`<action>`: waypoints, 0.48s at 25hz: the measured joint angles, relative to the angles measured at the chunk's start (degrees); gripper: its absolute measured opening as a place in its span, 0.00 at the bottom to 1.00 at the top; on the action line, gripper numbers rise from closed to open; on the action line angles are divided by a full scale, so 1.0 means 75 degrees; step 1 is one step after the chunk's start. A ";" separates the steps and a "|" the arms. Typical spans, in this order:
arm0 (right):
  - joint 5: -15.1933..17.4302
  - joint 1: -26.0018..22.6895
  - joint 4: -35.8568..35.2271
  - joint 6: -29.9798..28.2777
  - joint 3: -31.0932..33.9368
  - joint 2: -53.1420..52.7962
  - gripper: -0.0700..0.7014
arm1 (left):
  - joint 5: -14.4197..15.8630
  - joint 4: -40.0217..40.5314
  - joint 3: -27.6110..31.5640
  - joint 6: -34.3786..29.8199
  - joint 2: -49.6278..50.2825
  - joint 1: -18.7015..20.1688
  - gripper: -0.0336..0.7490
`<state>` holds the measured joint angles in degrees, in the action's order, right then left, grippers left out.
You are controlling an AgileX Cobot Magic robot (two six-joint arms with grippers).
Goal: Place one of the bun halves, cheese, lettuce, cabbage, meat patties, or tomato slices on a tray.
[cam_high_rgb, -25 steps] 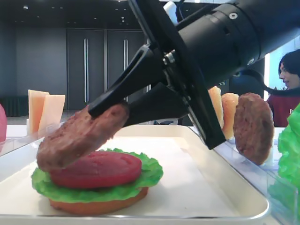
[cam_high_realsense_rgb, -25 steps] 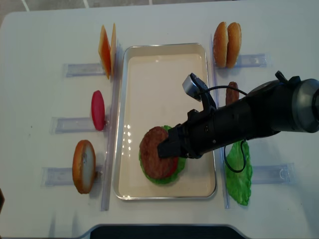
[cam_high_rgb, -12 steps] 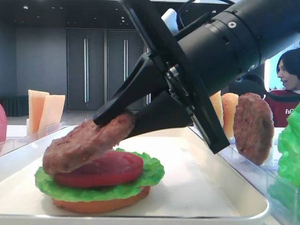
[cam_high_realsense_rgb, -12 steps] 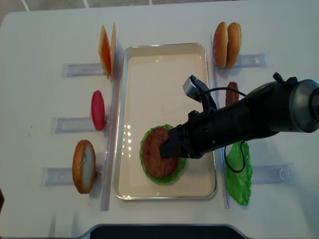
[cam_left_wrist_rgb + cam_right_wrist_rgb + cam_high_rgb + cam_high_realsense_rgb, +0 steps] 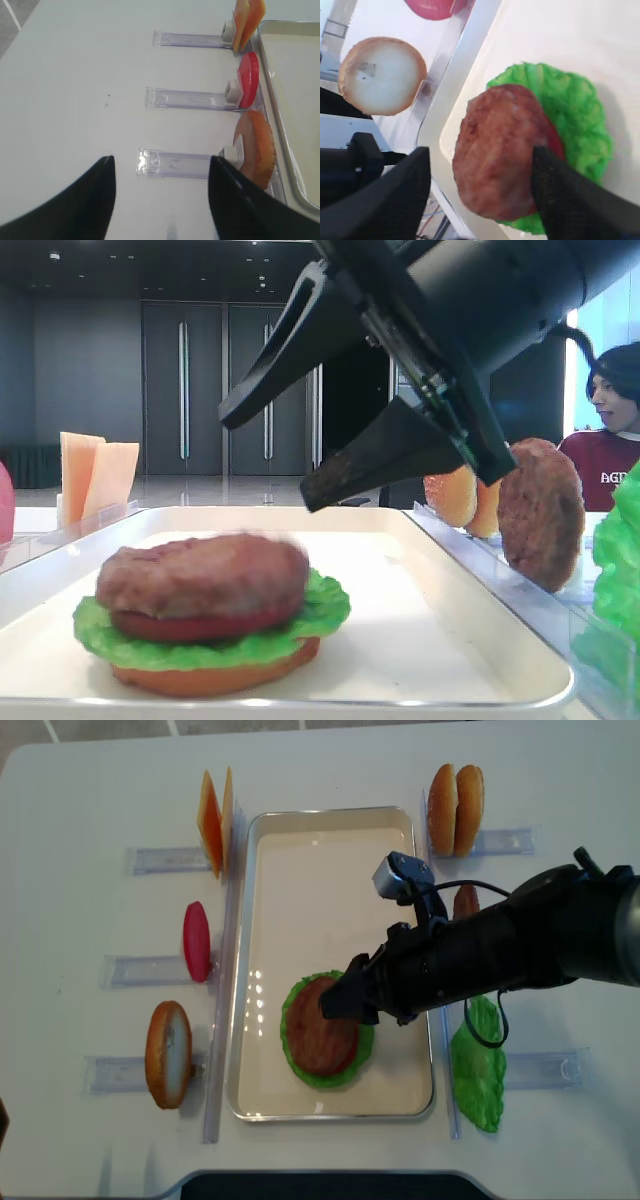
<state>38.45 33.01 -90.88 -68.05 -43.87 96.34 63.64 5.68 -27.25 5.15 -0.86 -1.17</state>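
A meat patty [image 5: 205, 575] lies flat on a stack of tomato slice [image 5: 190, 625], lettuce [image 5: 320, 600] and bun half [image 5: 210, 675] at the near end of the cream tray [image 5: 450, 640]. My right gripper [image 5: 265, 462] hangs open just above the patty, touching nothing. In the right wrist view the patty [image 5: 495, 150] shows between the spread fingers of the gripper [image 5: 480, 152], over the lettuce [image 5: 570, 110]. From overhead the gripper [image 5: 343, 990] is over the stack [image 5: 322, 1032]. My left gripper [image 5: 161, 160] stands open over bare table by a clear holder.
Clear holders flank the tray [image 5: 320, 850]: cheese [image 5: 215, 820], a tomato slice [image 5: 196, 940] and a bun half [image 5: 168, 1053] on the left; two buns [image 5: 455, 795], another patty [image 5: 465, 905] and lettuce [image 5: 478, 1065] on the right. A person [image 5: 610, 430] sits behind.
My right gripper has opened and let go of the patty, which dropped from a tilt to lie flat on the tomato. The gripper has risen a little.
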 joint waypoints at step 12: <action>-0.1054 -0.0374 0.4147 0.2961 0.0000 -0.2157 0.68 | 0.0000 0.0000 0.0000 0.0000 0.0000 0.0000 0.62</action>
<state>30.54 30.20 -59.78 -45.84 -43.87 80.17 63.64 5.68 -27.25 5.15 -0.86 -1.17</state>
